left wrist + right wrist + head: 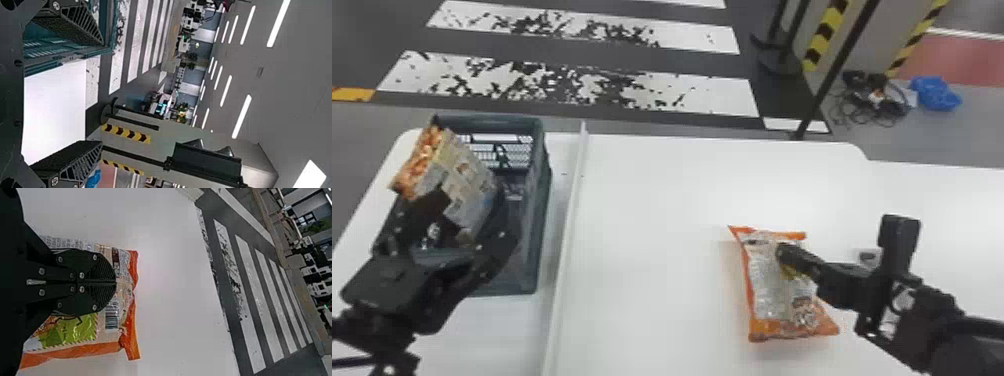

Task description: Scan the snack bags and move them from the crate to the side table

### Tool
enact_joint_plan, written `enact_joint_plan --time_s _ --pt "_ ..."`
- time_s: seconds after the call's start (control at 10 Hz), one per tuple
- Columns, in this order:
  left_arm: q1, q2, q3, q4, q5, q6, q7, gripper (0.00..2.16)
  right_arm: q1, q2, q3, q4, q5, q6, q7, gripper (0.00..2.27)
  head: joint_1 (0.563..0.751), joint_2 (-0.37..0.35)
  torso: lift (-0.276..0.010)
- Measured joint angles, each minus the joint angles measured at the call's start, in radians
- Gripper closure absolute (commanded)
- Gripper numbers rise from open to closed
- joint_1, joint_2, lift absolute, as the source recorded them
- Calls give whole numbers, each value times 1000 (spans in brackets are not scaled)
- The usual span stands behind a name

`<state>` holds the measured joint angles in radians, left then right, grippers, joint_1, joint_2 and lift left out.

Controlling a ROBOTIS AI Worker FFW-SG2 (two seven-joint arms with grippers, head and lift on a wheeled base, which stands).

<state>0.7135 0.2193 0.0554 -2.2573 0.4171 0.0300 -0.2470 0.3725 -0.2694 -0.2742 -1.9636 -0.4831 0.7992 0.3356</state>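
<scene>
My left gripper (469, 215) is over the crate (538, 200) at the left, in front of a beige printed snack bag (464, 172) that leans up out of it. In the left wrist view, the left gripper (102, 93) has its fingers wide apart with nothing between them, and part of the crate (70, 56) lies beyond. An orange-edged snack bag (767, 280) lies flat on the white table. Over that bag is my right gripper (782, 253), pointing inward. From the right wrist, the right gripper (116, 282) has its fingers pressed together above the orange-edged bag (125, 290), whose barcode (112, 315) faces up.
A raised white strip (571, 220) runs along the table (652, 210) between crate and orange-edged bag. A small grey object (869, 256) is behind the right arm. Past the far edge stand a dark pole (827, 90) and yellow-black striped posts (824, 35).
</scene>
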Motion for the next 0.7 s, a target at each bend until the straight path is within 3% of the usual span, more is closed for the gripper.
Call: enact_joint_plan --time_s 0.1,0.3,0.5,0.7 --pt "-1 0 0 1 0 0 -1 100 34 1 -43 -80 -41 40 -5 -2 695 -151 -87" --pt "-3 1 -4 1 1 0 -7 100 72 8 -120 -156 -79 96 -7 33 695 -172 -87" --pt "-3 3 -8 1 2 0 -15 100 98 10 -173 -153 -42 89 -10 49 695 -238 -87" --pt "-6 4 -17 1 1 -2 -16 100 130 -25 -220 -123 -16 46 -2 70 695 -297 -87"
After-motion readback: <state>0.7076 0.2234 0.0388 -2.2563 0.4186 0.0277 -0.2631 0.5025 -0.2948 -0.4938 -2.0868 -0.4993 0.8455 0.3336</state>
